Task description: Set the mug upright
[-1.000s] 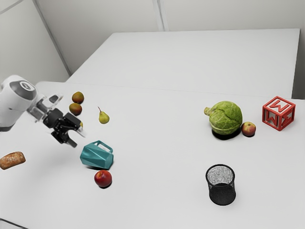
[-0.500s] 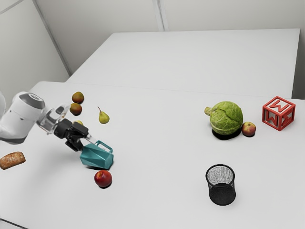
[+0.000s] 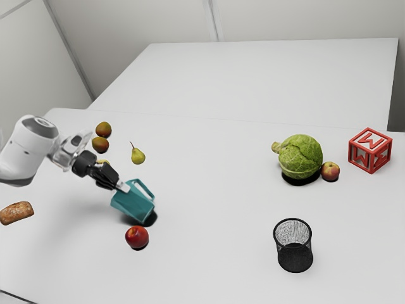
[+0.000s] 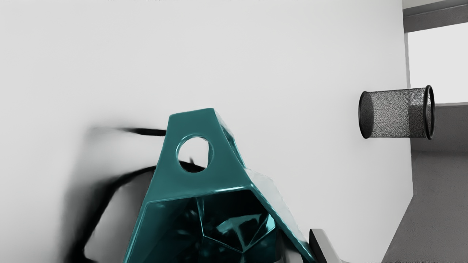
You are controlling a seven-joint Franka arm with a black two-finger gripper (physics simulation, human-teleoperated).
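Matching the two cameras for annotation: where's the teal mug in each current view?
Exterior view: mug in the exterior view's left half, at the tool, close to the red fruit.
Wrist view: mug with its wall between the tool's fingers, one inside its mouth.
Shared landmark: black mesh cup.

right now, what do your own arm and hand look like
My arm is white and rounded, with a dark grey cap at the bend. My hand is mostly black and angular, with two fingers; one fingertip shows a light grey side and a black face.
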